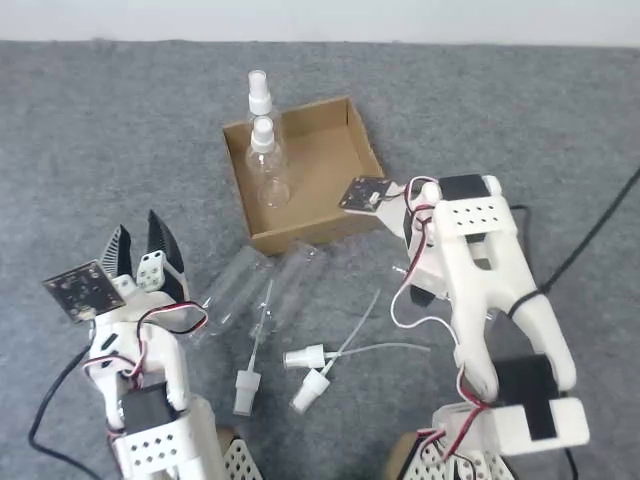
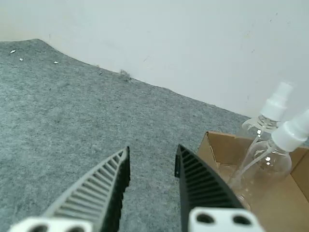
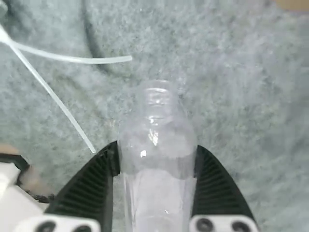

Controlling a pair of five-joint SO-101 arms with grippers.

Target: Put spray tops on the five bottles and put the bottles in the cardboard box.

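Observation:
A clear bottle (image 3: pixel 157 140) with an open neck and no spray top sits between the fingers of my right gripper (image 3: pixel 155 147), which is shut on it just above the grey carpet. Two more uncapped bottles (image 1: pixel 235 285) (image 1: pixel 290 280) lie side by side on the carpet in front of the cardboard box (image 1: pixel 305 232). In the box stand two bottles with white spray tops (image 1: pixel 268 160) (image 1: pixel 260 95), also seen in the left wrist view (image 2: pixel 275 154) (image 2: pixel 260 123). Three loose spray tops (image 1: pixel 245 385) (image 1: pixel 305 355) (image 1: pixel 315 385) with thin tubes lie near the front. My left gripper (image 2: pixel 152 150) hangs open and holds nothing, left of the lying bottles.
Thin tubes (image 3: pixel 48 92) of the loose tops trail across the carpet close to the held bottle. The right arm (image 1: pixel 480 260) stands beside the box's near right corner. A black cable (image 1: pixel 590 235) runs off to the right. A white wall (image 2: pixel 193 43) borders the carpet behind the box.

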